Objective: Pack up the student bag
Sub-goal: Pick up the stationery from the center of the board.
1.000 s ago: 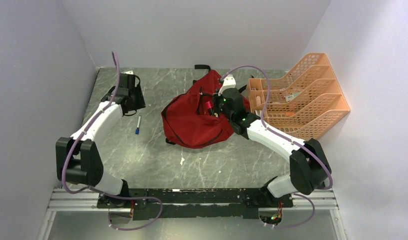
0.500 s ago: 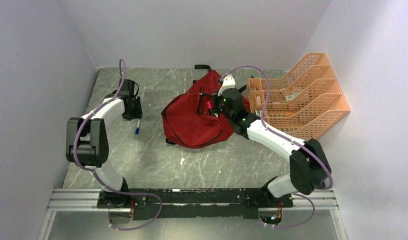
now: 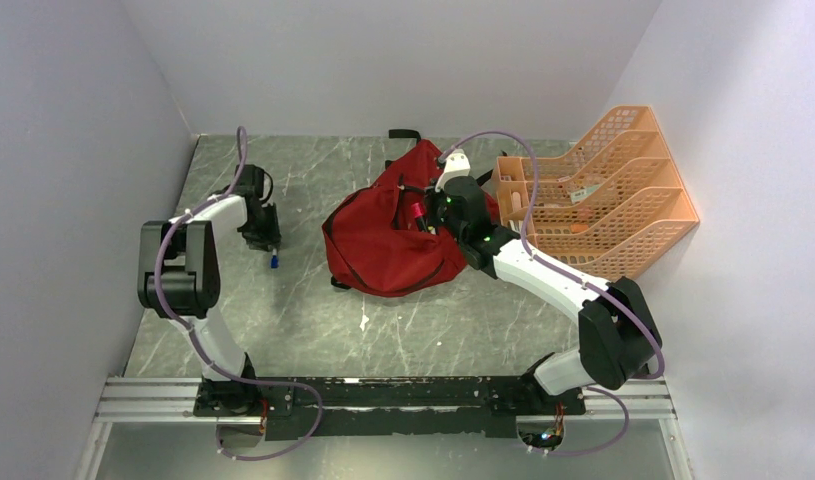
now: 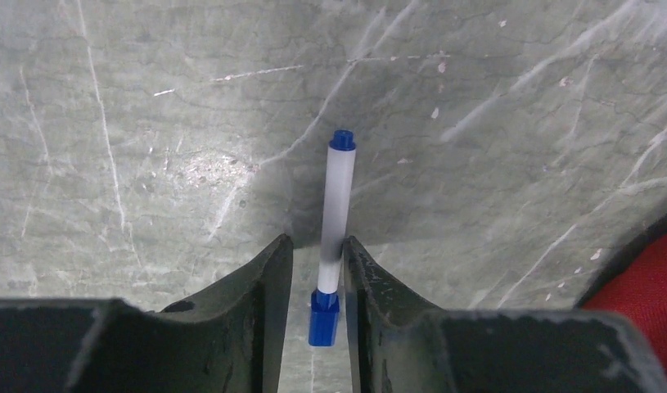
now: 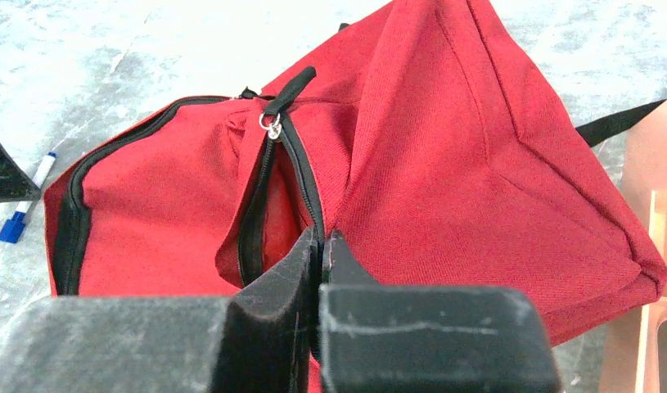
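The dark red student bag lies mid-table with its black zipper partly open; it fills the right wrist view. My right gripper is shut on the bag's zipper edge and holds the opening up. A white marker with a blue cap lies on the table left of the bag. My left gripper is down over it. In the left wrist view the marker lies between the open fingers, against the right finger, with a gap to the left one.
An orange mesh file organizer stands right of the bag against the right wall; its edge shows in the right wrist view. A black strap lies behind the bag. Walls close in the left, back and right.
My left gripper moved from the back left toward me and came down over the marker, which now lies between its fingers. The right gripper and bag have not moved.
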You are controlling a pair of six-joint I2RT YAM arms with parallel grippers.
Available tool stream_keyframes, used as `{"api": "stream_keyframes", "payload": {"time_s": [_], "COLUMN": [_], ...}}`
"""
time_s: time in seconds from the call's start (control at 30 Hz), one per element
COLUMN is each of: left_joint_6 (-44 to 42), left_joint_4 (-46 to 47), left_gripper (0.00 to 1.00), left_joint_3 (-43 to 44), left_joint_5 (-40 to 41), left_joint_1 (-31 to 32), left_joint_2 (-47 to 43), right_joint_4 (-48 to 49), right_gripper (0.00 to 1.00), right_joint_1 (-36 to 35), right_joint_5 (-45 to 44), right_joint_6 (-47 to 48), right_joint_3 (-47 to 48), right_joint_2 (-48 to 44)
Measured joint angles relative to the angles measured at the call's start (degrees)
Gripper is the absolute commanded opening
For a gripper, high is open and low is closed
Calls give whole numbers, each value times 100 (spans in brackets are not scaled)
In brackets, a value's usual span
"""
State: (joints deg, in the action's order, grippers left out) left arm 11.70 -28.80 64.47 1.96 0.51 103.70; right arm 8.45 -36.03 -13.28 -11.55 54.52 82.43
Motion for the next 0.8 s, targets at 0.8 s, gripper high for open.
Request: {"api": "stream_keyframes", "payload": {"time_s": [0.8], "left_joint_6": [-87], "left_joint_4": [-136], "left_gripper": [5], "left_joint_3": [299], "left_joint_5": [-138], "left_joint_1": [-4], "left_joint_2": [227], "right_joint_4": [22], "right_gripper": [0], "right_joint_1": [0], "right_joint_5": [28], "right_joint_6": [-4], "right_joint_3": [0], "right_joint_2": [11]}}
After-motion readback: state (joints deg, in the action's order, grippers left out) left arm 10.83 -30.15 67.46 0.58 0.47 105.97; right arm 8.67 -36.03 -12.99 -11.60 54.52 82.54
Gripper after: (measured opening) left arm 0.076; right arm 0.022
